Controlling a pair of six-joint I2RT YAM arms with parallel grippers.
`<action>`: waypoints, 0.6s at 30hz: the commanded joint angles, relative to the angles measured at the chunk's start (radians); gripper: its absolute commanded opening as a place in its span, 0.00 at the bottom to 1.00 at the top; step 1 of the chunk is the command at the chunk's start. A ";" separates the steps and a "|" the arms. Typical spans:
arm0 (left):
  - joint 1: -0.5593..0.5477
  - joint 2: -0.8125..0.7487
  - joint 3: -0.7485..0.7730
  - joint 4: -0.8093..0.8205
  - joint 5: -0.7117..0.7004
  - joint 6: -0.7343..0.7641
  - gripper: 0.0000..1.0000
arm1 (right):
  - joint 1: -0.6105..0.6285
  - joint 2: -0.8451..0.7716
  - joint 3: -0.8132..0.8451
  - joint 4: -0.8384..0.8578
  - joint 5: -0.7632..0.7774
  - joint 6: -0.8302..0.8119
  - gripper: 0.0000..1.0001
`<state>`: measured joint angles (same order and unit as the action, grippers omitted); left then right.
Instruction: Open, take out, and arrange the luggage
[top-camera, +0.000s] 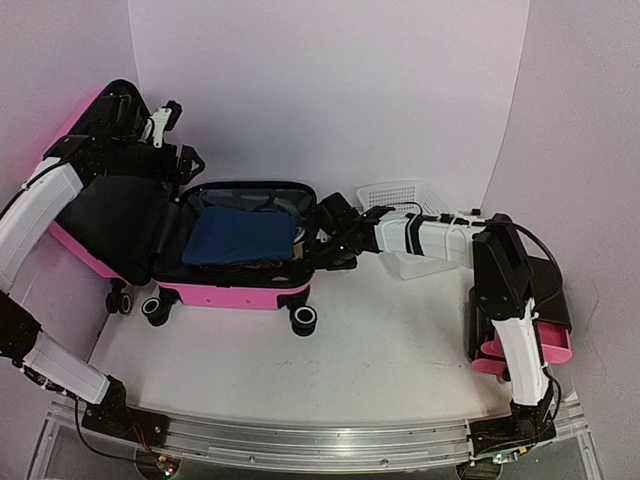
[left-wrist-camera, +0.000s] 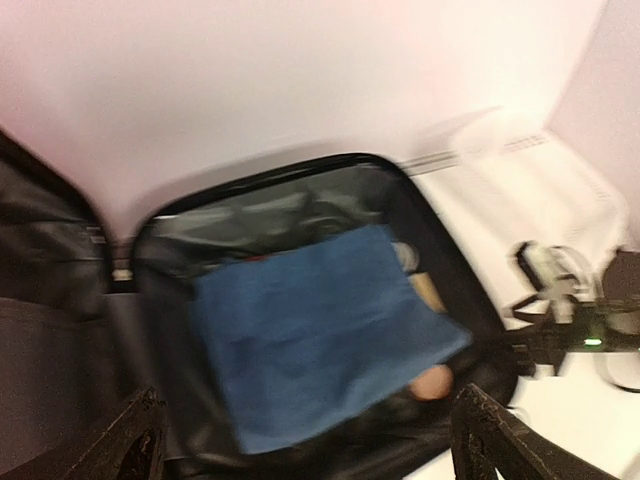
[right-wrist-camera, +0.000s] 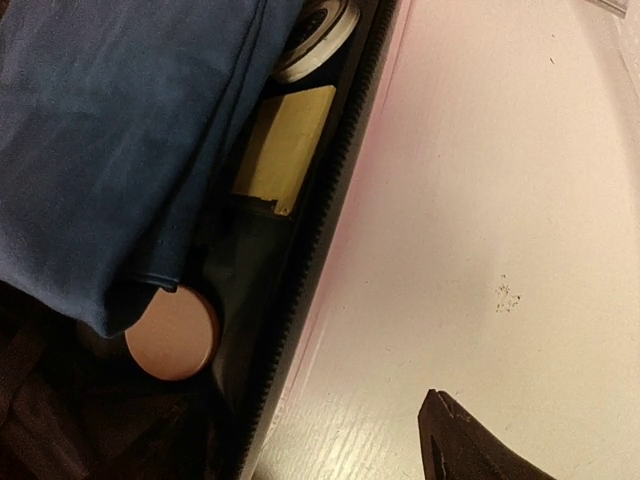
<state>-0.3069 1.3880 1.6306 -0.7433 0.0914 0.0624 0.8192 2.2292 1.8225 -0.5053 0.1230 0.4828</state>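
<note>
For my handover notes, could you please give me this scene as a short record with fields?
suitcase: open, lid swung left
contents: blue cloth on top; disc and yellow box at its edge
left gripper: open, empty, by the lid
right gripper: at the right rim, jaws opening
basket: behind the right arm

Luggage (top-camera: 230, 295) on table (top-camera: 380, 350), cloth (top-camera: 240, 238) inside it, basket (top-camera: 400, 192) to its right
</note>
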 joint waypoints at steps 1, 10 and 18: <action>-0.027 -0.035 0.032 0.080 0.332 -0.163 0.99 | -0.007 -0.087 0.035 -0.138 -0.035 -0.080 0.82; -0.256 -0.015 -0.037 0.140 0.291 -0.177 0.97 | -0.104 -0.280 -0.024 -0.243 -0.115 -0.195 0.98; -0.267 0.033 -0.248 0.237 0.311 -0.252 0.97 | -0.273 -0.332 -0.107 -0.374 -0.019 -0.423 0.98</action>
<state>-0.5728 1.3918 1.4380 -0.5846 0.3725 -0.1318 0.6121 1.9026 1.7397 -0.7944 0.0509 0.2119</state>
